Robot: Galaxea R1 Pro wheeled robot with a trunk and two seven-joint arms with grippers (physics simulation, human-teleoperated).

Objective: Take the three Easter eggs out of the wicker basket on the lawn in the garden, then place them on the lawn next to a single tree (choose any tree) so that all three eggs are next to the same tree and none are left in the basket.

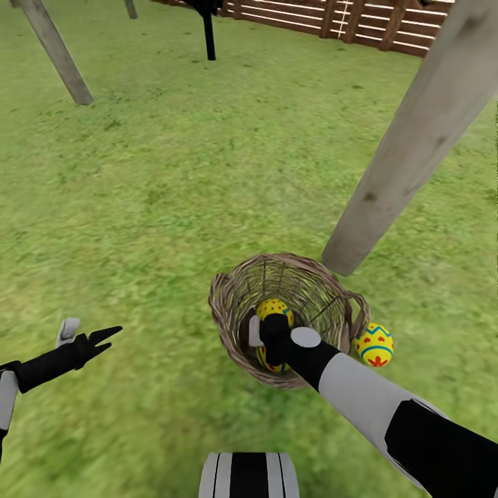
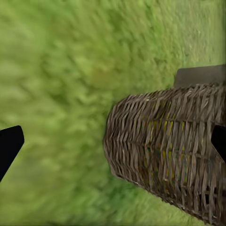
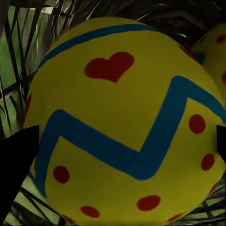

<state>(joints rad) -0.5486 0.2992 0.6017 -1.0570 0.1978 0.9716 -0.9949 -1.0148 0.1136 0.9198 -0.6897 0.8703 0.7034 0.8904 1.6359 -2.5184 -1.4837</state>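
Grassy lawn [image 1: 173,194] all round; right claw [image 1: 266,339] down in basket [image 1: 228,304], spread open around egg [image 3: 122,122], not yet closed; left claw [image 1: 104,337] open, empty.

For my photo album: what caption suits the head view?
Right gripper reaches into the wicker basket for an egg; another egg lies on the lawn.

Right arm reaching down and forward, left arm held low at the side.

Right gripper [image 1: 271,340] sunk inside the basket [image 1: 232,290], black wrist and white forearm slanting in from lower right, fingers [image 3: 16,165] spread at either side of an egg [image 3: 127,122]. Left gripper [image 1: 104,337] out to the left, fingers parted, pointing rightward.
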